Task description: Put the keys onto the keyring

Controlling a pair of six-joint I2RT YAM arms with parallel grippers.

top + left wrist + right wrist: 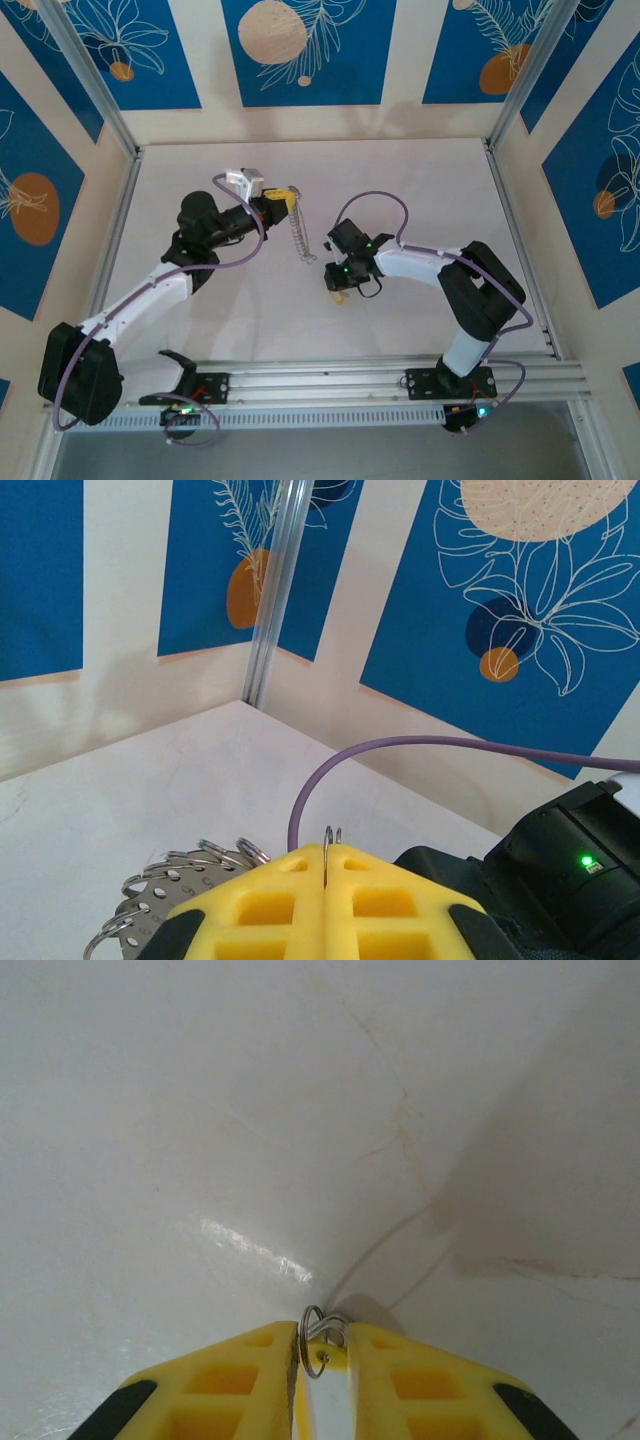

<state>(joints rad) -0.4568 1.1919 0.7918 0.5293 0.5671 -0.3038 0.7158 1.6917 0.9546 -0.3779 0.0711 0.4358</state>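
My left gripper (288,195) holds the keyring (299,238) by its top, so the hoop hangs edge-on like a chain over the middle of the table. In the left wrist view the yellow jaws (327,854) are shut on the thin wire of the keyring (328,836), and its silvery pieces (165,885) fan out at lower left. My right gripper (338,288) is low over the table, just right of the hoop's lower end. In the right wrist view its jaws (325,1334) are closing on a pale key (330,1400), which has a small wire loop (315,1345) through its hole.
The white table (420,190) is walled by blue-patterned panels, with metal posts (95,85) at the back corners. A purple cable (420,742) arcs above the left jaws. The right arm's black wrist (560,865) sits close on the right.
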